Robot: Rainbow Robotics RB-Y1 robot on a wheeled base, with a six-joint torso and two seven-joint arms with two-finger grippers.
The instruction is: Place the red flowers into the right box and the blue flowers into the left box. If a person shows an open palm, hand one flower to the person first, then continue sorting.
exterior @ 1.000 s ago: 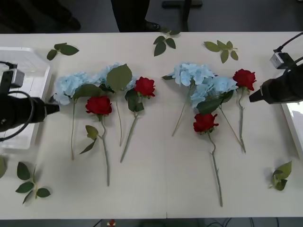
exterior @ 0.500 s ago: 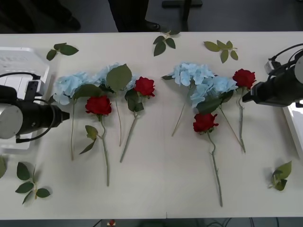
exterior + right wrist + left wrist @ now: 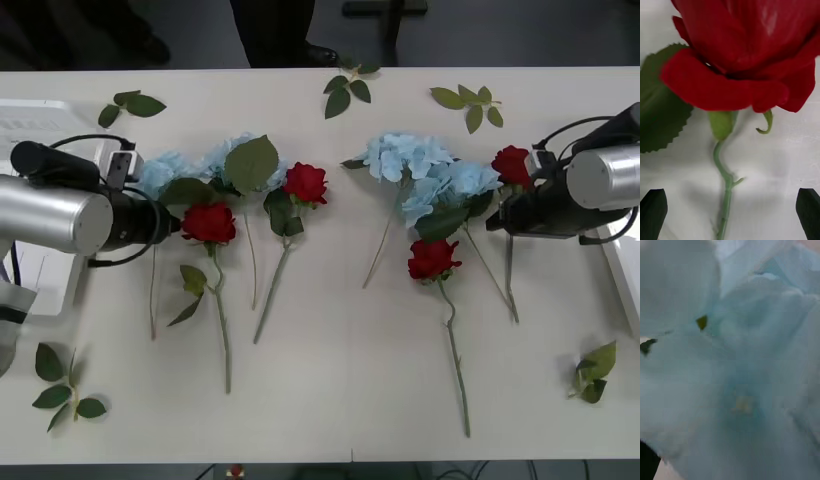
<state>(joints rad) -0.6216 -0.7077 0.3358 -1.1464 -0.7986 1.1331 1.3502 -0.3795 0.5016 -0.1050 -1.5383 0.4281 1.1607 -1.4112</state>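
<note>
Lying spread across the white table (image 3: 330,400) are the red flowers (image 3: 433,259) and the blue flowers (image 3: 405,155), all outside the boxes. Two roses are lying left of centre among two blue clusters; two more roses are lying right of centre beside two further blue clusters. The rightmost red rose (image 3: 513,163) is lying just beside the right gripper (image 3: 497,222), which is hovering over its stem. In the right wrist view this rose (image 3: 748,52) is showing close up, its green stem (image 3: 725,187) running between the two black fingertips (image 3: 653,208), which are standing wide apart and touching nothing. The left gripper (image 3: 170,222) is sitting over the leftmost blue cluster (image 3: 160,172), just beside a red rose (image 3: 209,222). The left wrist view is showing pale blue petals (image 3: 733,363) pressed close; one black fingertip is showing at a corner, and this claw is wide open. The left box (image 3: 40,125) is sitting at the table's left edge; the right box (image 3: 620,270) is sitting at the right edge.
</note>
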